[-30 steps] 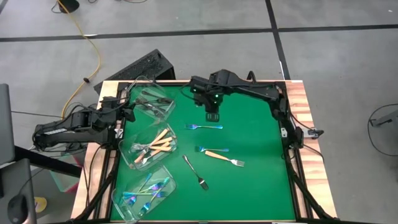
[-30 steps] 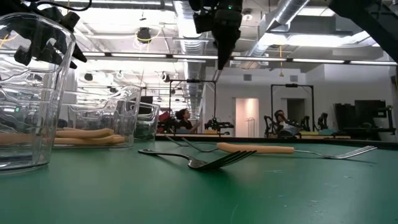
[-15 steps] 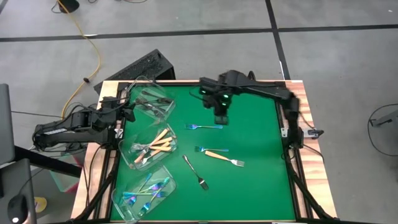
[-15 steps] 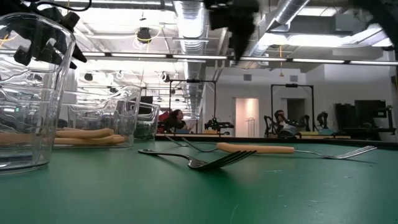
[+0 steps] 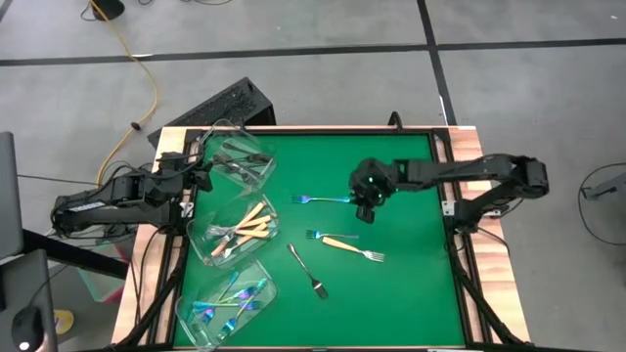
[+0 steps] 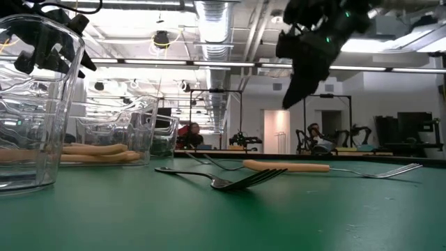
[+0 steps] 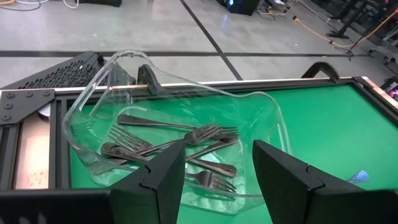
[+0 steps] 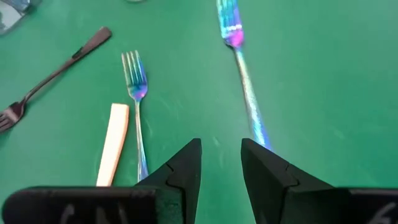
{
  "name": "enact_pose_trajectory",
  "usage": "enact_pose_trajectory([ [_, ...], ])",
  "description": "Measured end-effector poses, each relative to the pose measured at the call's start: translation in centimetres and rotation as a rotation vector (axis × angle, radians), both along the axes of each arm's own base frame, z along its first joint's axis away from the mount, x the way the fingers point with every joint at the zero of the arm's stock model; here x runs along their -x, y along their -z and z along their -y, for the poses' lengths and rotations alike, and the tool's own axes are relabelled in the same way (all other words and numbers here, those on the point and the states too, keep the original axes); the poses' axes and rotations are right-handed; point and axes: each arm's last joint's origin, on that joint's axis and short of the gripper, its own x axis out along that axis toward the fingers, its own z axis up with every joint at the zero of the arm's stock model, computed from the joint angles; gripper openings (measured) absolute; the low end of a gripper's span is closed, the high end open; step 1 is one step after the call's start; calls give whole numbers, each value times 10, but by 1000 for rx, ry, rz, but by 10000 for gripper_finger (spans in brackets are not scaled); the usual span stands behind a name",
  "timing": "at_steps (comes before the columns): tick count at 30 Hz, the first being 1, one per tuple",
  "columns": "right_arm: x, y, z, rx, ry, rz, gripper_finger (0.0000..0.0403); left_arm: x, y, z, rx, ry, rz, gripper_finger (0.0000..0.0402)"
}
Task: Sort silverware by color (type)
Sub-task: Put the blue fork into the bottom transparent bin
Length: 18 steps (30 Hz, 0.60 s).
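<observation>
Several forks lie flat on the green mat. One iridescent blue-purple fork (image 5: 321, 199) (image 8: 244, 74) sits mid-table. A second iridescent fork (image 5: 331, 235) (image 8: 137, 112) lies beside a cream-handled fork (image 5: 354, 249) (image 8: 112, 144). A dark metal fork (image 5: 306, 271) (image 6: 230, 181) is nearer the front. My right gripper (image 5: 364, 203) (image 8: 221, 163) hangs open above the mat, just off the first iridescent fork's handle end, touching nothing. My left gripper (image 5: 201, 177) (image 7: 217, 171) waits open at the table's left edge, facing the far tub.
Three clear tubs stand along the left side. The far one (image 5: 242, 161) (image 7: 261, 124) holds dark forks, the middle one (image 5: 235, 231) cream-handled forks, and the near one (image 5: 228, 299) iridescent forks. The mat's far right part (image 5: 411, 284) is bare green. A wooden frame (image 5: 479, 235) rims the table.
My right gripper has swung from over the far middle of the table toward the right and near edges. It has come down and tipped more steeply, and now hangs by the iridescent fork's handle end. Its finger gap looks the same. No fork has moved.
</observation>
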Motion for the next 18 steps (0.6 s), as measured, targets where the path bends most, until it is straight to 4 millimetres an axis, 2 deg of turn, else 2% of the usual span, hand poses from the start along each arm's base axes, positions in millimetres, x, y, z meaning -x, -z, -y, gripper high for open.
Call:
enact_pose_trajectory([
  [4, -6, 32, -6, 3, -18, 61, 133, 0, 0, 0, 1, 0, -2, 172],
  [9, -18, 54, -18, -27, -36, 17, 134, 0, 0, 0, 2, -1, -4, 172],
  [18, -35, 70, -44, 2, -104, -15, 179, 0, 0, 0, 3, -1, -3, 172],
])
